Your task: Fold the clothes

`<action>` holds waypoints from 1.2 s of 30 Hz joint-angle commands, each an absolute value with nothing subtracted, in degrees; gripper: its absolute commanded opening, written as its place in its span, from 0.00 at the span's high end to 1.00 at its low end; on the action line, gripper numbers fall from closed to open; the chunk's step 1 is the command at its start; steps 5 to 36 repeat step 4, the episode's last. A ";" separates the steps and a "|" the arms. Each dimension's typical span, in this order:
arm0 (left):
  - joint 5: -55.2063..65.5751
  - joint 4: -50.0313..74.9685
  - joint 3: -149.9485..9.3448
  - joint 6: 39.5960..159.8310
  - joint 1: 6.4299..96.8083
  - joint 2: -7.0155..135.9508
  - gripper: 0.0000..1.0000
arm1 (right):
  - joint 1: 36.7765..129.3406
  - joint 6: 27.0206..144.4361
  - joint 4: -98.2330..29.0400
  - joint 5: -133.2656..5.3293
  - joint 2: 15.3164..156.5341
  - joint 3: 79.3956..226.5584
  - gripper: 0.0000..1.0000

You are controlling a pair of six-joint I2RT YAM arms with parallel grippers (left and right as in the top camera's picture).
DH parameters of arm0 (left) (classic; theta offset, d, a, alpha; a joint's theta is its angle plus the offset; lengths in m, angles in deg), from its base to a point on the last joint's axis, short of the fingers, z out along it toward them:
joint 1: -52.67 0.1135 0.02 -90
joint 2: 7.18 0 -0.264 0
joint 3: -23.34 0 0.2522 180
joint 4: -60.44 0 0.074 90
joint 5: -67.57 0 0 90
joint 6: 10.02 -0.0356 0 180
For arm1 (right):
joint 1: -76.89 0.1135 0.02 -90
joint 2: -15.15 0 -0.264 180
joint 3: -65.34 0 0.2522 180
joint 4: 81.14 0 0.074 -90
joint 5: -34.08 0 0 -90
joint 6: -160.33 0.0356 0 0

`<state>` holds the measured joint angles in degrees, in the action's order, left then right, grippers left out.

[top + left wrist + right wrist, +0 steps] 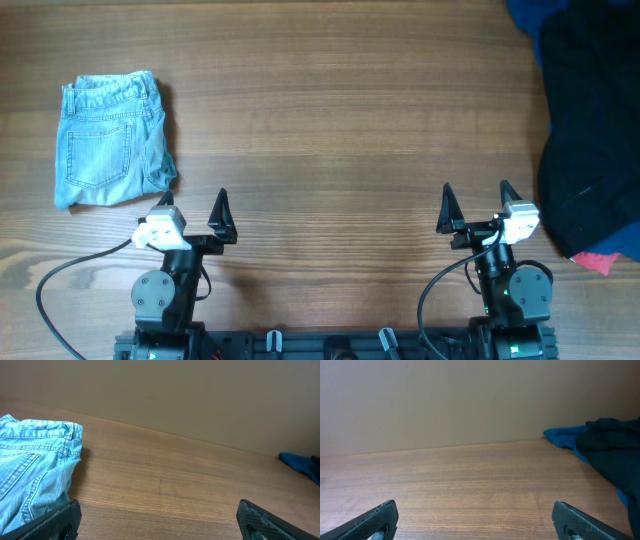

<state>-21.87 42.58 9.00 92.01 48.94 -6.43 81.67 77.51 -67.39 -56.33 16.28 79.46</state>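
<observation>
The light blue denim shorts (108, 140) lie folded into a compact rectangle at the far left of the table, back pocket up, waistband at the far side. They also show at the left edge of the left wrist view (30, 465). My left gripper (192, 208) is open and empty, just right of and nearer than the shorts, not touching them. In the left wrist view the left gripper (159, 520) has only bare wood between its fingers. My right gripper (478, 204) is open and empty at the front right; the right wrist view shows the right gripper (475, 522) over bare wood.
A dark navy and black cloth pile (590, 130) covers the right edge of the table, with blue cloth at its far end (570, 437). A small pink-red cloth (600, 262) pokes out at its near side. A black cable (70, 275) runs from the left arm.
</observation>
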 commanded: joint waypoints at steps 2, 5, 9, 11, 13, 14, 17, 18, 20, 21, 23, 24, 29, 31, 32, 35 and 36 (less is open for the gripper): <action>-20.74 42.36 9.26 90.68 49.16 -6.80 0.00 | 81.43 76.48 -67.66 -57.23 16.08 79.40 0.00; -20.74 42.36 9.26 90.68 49.16 -6.80 0.00 | 81.43 76.50 -67.66 -57.23 16.08 79.40 0.00; -20.74 42.36 9.26 90.68 49.16 -6.80 0.00 | 81.43 76.50 -67.66 -57.23 16.08 79.40 0.00; -20.74 42.36 9.26 90.68 49.16 -6.80 0.00 | 81.43 76.50 -67.66 -57.23 16.08 79.40 0.00; -20.74 42.36 9.26 90.68 49.16 -6.80 0.00 | 81.43 76.50 -67.66 -57.23 16.08 79.40 0.00; -20.74 42.36 9.26 90.68 49.16 -6.80 0.00 | 81.43 76.50 -67.66 -57.23 16.08 79.40 0.00; -20.74 42.36 9.26 90.68 49.16 -6.80 0.00 | 81.43 76.50 -67.66 -57.23 16.08 79.40 0.00; -20.74 42.36 9.26 90.68 49.16 -6.80 0.00 | 81.43 76.50 -67.66 -57.23 16.08 79.40 0.00; -20.74 42.36 9.26 90.68 49.16 -6.80 0.00 | 81.43 76.50 -67.66 -57.23 16.08 79.40 0.00; -20.74 42.36 9.26 90.68 49.16 -6.80 0.00 | 81.43 76.50 -67.66 -57.23 16.08 79.40 0.00; -20.74 42.36 9.26 90.68 49.16 -6.80 0.00 | 81.43 76.50 -67.66 -57.23 16.08 79.40 0.00; -20.74 42.36 9.26 90.68 49.16 -6.80 0.00 | 81.43 76.50 -67.66 -57.23 16.08 79.40 0.00; -20.74 42.36 9.26 90.68 49.16 -6.80 0.00 | 81.43 76.50 -67.66 -57.23 16.08 79.40 0.00; -20.74 42.36 9.26 90.68 49.16 -6.80 0.00 | 81.43 76.50 -67.66 -57.23 16.08 79.40 0.00; -20.74 42.36 9.26 90.68 49.16 -6.80 0.00 | 81.43 76.50 -67.66 -57.23 16.08 79.40 0.00; -20.74 42.36 9.26 90.68 49.16 -6.80 0.00 | 81.43 76.50 -67.66 -57.23 16.08 79.40 0.00; -20.74 42.36 9.26 90.68 49.16 -6.80 0.00 | 81.43 76.50 -67.66 -57.23 16.08 79.40 0.00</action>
